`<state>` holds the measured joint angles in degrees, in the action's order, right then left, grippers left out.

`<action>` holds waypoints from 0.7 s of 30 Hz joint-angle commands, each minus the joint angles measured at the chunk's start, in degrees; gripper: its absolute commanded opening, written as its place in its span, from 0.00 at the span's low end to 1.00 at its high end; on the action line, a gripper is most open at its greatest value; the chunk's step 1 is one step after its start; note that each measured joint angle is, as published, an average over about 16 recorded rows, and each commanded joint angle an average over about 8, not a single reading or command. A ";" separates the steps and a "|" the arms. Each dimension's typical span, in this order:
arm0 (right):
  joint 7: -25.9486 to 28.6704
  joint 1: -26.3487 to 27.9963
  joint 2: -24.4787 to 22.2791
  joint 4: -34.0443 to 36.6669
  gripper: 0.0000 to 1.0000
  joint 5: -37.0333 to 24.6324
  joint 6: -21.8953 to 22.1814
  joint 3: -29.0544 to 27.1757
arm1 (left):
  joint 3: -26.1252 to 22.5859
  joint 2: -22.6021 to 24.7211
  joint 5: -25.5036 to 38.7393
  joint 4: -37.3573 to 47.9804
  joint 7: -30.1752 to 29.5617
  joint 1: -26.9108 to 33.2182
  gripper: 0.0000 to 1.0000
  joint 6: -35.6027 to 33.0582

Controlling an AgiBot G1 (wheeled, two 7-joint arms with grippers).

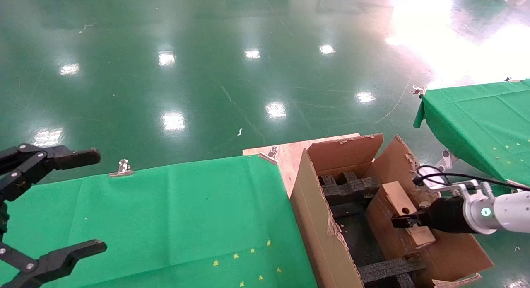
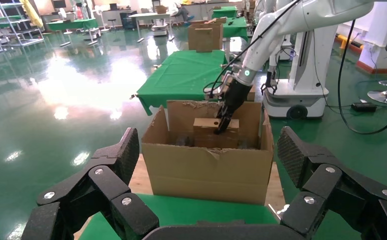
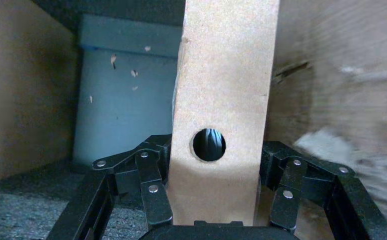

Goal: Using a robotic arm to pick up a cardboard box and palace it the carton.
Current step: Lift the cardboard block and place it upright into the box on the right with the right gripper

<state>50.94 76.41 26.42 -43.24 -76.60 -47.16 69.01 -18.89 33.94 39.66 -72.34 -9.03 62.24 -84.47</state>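
Right gripper [image 1: 408, 221] is clamped on the broad sides of the cardboard box [image 1: 403, 213], one set of fingers [image 3: 154, 187] on each side, as the right wrist view shows, with the box's round hole facing that camera. Gripping it by the broad sides leaves the box's lower part free to go down between the walls. The box hangs inside the open top of the carton [image 1: 321, 221], toward its right side, above the black foam inserts [image 1: 348, 186]; I judge it is being lowered to sit among them, though whether it already touches the foam cannot be told. The robotic arm [image 1: 497, 211] reaches in from the right over the carton's right flap, which keeps it from catching on the ragged edges.

Farther out, the carton stands just right of the near green-covered surface [image 1: 165, 221], close enough for a short reach. The left gripper [image 1: 41, 205] hangs spread wide and holding nothing at the near left, over that surface.

By count: one small box, one carton, two grippers, two green-covered surfaces, the second [image 1: 476, 122] at the far right.
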 commanded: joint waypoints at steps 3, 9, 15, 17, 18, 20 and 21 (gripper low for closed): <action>-1.45 -0.59 1.69 2.47 0.00 0.24 0.18 0.11 | 0.00 0.00 0.00 0.00 0.00 0.00 1.00 0.00; -3.49 -0.99 3.77 5.71 0.00 0.66 -0.03 0.09 | -0.01 0.00 -0.01 0.00 0.00 0.00 1.00 0.00; -4.99 -1.03 5.01 7.70 0.68 1.01 -0.56 -0.02 | -0.01 -0.01 -0.01 0.01 0.01 -0.01 1.00 0.02; -5.17 -1.03 5.17 7.96 0.93 1.07 -0.64 -0.05 | -0.01 -0.01 -0.02 0.02 0.01 -0.01 1.00 0.02; -5.28 -1.03 5.25 8.10 1.00 1.11 -0.72 -0.07 | -0.01 -0.01 -0.02 0.02 0.01 -0.01 1.00 0.02; -5.23 -1.01 5.23 8.05 1.00 1.13 -0.79 -0.08 | -0.01 -0.01 -0.02 0.02 0.01 -0.01 1.00 0.03; -5.20 -1.01 5.20 7.99 1.00 1.13 -0.79 -0.08 | -0.01 -0.01 -0.02 0.02 0.01 -0.01 1.00 0.03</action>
<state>45.85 75.39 31.51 -35.41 -75.53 -47.87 68.96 -18.90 33.94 39.65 -72.32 -9.02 62.23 -84.44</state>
